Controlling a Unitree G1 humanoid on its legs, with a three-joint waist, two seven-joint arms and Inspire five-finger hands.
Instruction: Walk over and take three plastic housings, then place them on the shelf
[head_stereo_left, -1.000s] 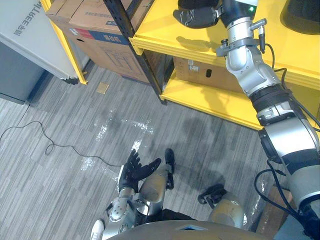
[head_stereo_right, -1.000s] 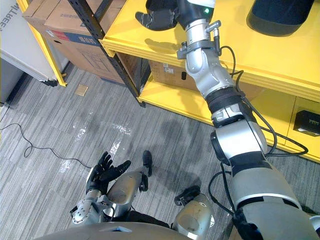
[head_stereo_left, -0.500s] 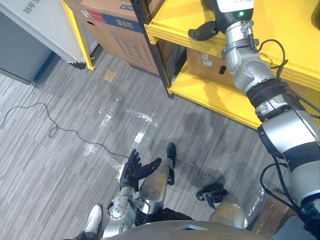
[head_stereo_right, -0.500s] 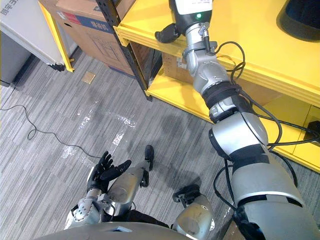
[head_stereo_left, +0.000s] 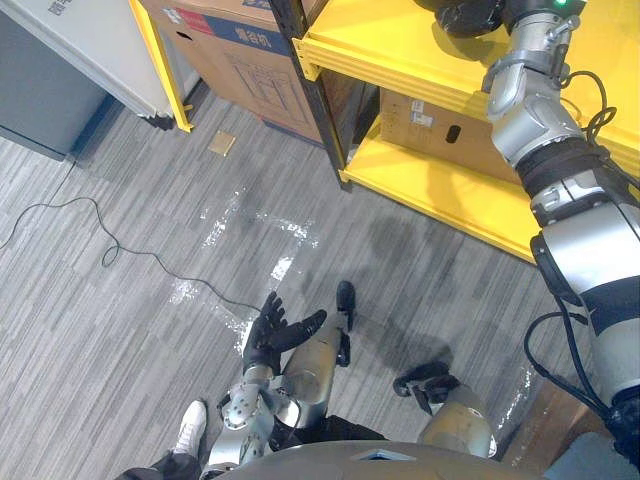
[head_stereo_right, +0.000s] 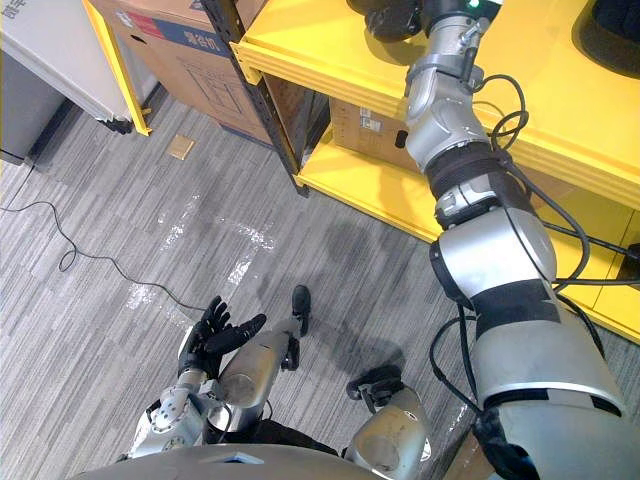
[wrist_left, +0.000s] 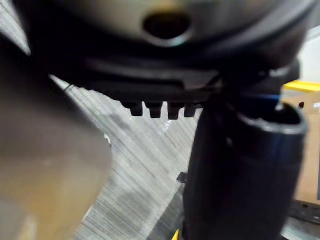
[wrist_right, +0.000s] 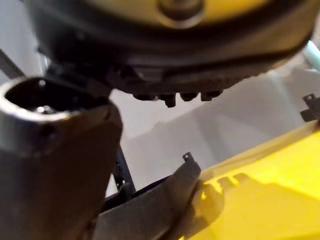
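Grey striped carpet floor (head_stereo_left: 90, 330) with white scuff marks (head_stereo_left: 228, 212). Small tan square (head_stereo_left: 221, 144) lies on it, near a big cardboard box (head_stereo_left: 235, 45). Second cardboard box (head_stereo_left: 430, 125) further right. White cabinet (head_stereo_left: 70, 40) top left. Person's white shoe (head_stereo_left: 189, 428) near bottom edge.

The shelf (head_stereo_left: 400, 50) you faced was smooth yellow-painted metal with a soft sheen, and its upright post (head_stereo_left: 318, 110) was dark, matt metal. The far-left box (head_stereo_left: 240, 50) and the box on the lower level (head_stereo_left: 440, 130) were plain brown cardboard, dull and papery. Your floor (head_stereo_left: 120, 330) was grey and matt with a fine streaked grain, broken by whitish scuffed patches (head_stereo_left: 225, 215). The plastic housing (wrist_right: 150, 205) on the shelf looked dark grey, smooth and dull. Your left hand (head_stereo_left: 272, 330) showed matt black plastic.
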